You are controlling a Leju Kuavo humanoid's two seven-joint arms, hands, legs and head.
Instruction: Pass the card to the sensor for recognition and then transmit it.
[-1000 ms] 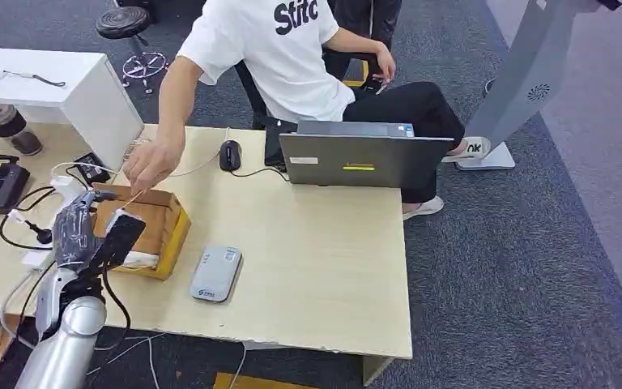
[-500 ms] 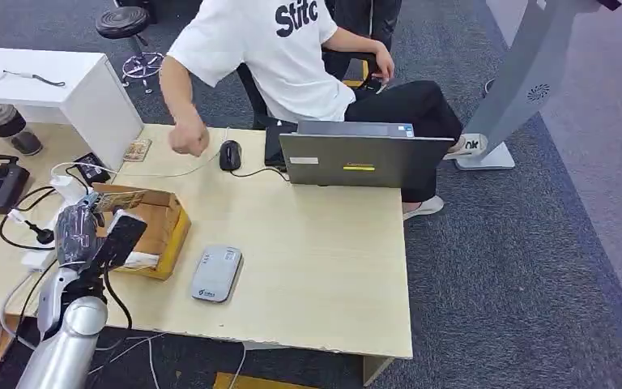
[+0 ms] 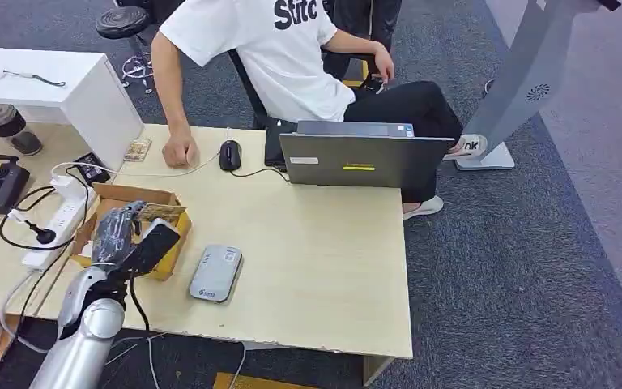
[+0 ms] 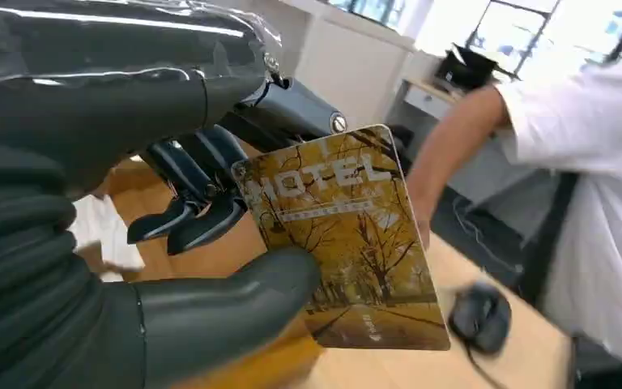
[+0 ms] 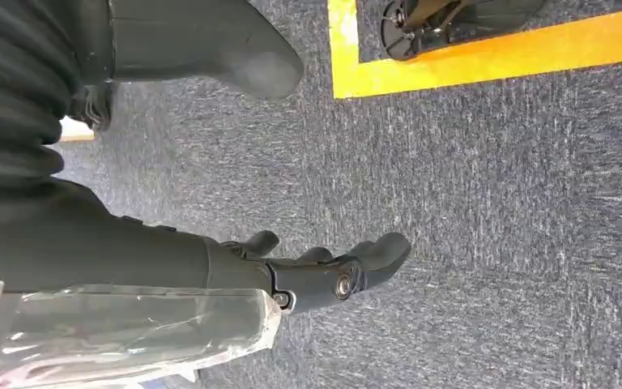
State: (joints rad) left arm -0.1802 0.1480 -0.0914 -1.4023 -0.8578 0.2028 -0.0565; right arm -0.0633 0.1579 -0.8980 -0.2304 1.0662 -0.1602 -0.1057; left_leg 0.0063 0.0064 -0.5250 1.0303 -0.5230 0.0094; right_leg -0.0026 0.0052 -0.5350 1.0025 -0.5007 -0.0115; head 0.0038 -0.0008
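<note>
- Since the earlier frames the left hand [image 3: 125, 235] has swung from above the cardboard box [image 3: 121, 197] toward the sensor [image 3: 215, 273], and the person's hand [image 3: 180, 151] has drawn back to the mouse [image 3: 229, 154].
- The card [image 4: 344, 235] is pinched between that hand's thumb and fingers, its long axis pointing outward.
- The sensor lies just to the robot's right of the card, flat on the table [image 3: 324, 267]; the left hand is the nearer one.
- The right hand [image 5: 324, 271] hangs loose over the carpet, grasping nothing.

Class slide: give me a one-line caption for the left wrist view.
The left hand pinches a golden hotel card above the table, a person's arm behind.
</note>
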